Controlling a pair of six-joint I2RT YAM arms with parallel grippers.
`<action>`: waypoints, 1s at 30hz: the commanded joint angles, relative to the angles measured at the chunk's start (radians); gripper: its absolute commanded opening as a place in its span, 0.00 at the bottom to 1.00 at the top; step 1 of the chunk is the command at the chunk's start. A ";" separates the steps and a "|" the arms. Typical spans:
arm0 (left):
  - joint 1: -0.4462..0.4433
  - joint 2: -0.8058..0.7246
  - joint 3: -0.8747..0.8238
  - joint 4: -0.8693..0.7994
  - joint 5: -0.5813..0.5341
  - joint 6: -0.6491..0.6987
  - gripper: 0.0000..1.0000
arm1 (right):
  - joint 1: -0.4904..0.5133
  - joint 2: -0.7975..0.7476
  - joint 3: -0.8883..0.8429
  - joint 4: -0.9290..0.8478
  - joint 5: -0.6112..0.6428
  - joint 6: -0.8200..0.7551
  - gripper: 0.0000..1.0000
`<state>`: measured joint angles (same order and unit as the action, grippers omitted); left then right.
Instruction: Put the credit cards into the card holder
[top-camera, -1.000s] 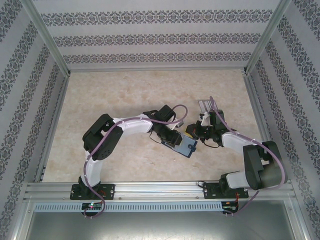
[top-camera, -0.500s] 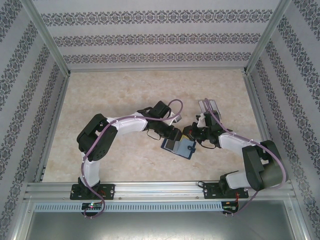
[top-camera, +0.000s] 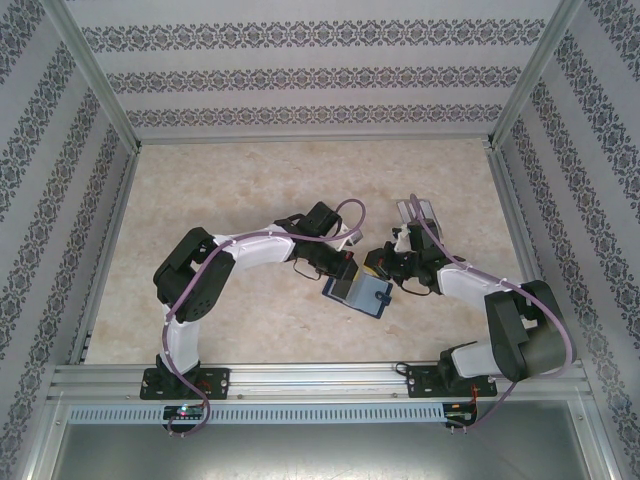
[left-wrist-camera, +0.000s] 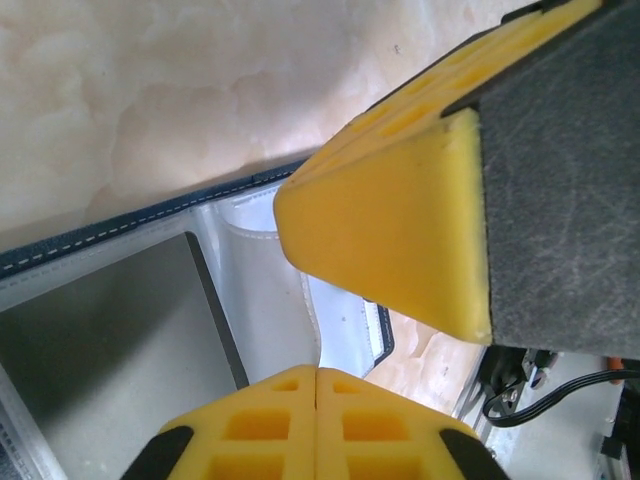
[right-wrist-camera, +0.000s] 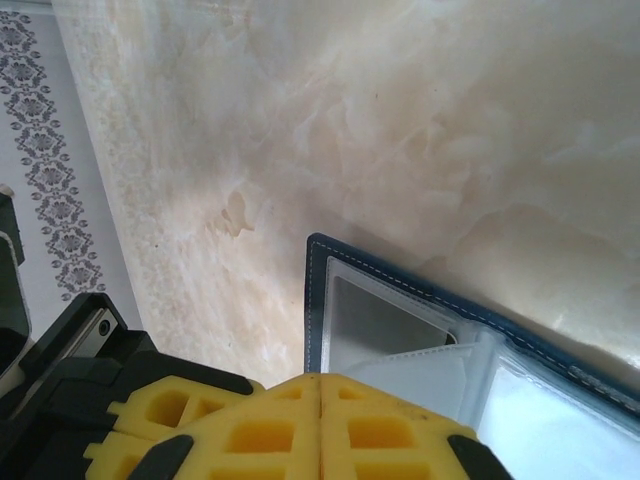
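Across the whole floor of the cell runs the beige marbled surface (top-camera: 230, 190), walled on three sides by patterned panels (top-camera: 320, 75) and closed at the near edge by an aluminium rail (top-camera: 320, 378). The far half and the left side lie bare and roomy. The right side is tighter, with a clear slotted rack (top-camera: 413, 210) near the right wall.

Both arms bend inward and meet a little right of centre. The left gripper (top-camera: 346, 276) and right gripper (top-camera: 382, 268) stand close together above the card holder (top-camera: 372, 297). It lies open and flat, well apart from every wall and short of the rail. A dark grey card (top-camera: 340, 289) lies on its left half.

From the left wrist, the holder's navy stitched edge (left-wrist-camera: 150, 215) and clear pockets come out plainly, with the grey card (left-wrist-camera: 110, 340) beside them. The left gripper (left-wrist-camera: 318, 410) has its jaws pressed together. A large yellow pad (left-wrist-camera: 390, 230) on dark backing hangs close over the pockets.

From the right wrist, the holder's navy corner (right-wrist-camera: 318, 300) faces open surface. The right gripper (right-wrist-camera: 320, 410) has its jaws together above a clear pocket; whether they pinch it I cannot tell.
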<state>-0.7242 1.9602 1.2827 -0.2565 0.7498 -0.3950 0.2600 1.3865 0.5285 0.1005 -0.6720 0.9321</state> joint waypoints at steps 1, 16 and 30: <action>0.008 -0.027 -0.009 -0.029 0.020 0.018 0.00 | 0.010 -0.006 0.028 -0.008 0.011 0.003 0.16; 0.061 -0.064 -0.082 0.046 0.005 -0.050 0.02 | -0.051 -0.161 -0.006 -0.157 0.105 -0.108 0.36; 0.083 -0.086 -0.115 0.032 -0.070 -0.030 0.28 | -0.081 -0.195 0.176 -0.454 0.346 -0.372 0.38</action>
<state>-0.6590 1.8889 1.1816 -0.2390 0.6613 -0.4278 0.1921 1.2049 0.6636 -0.2878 -0.3782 0.6270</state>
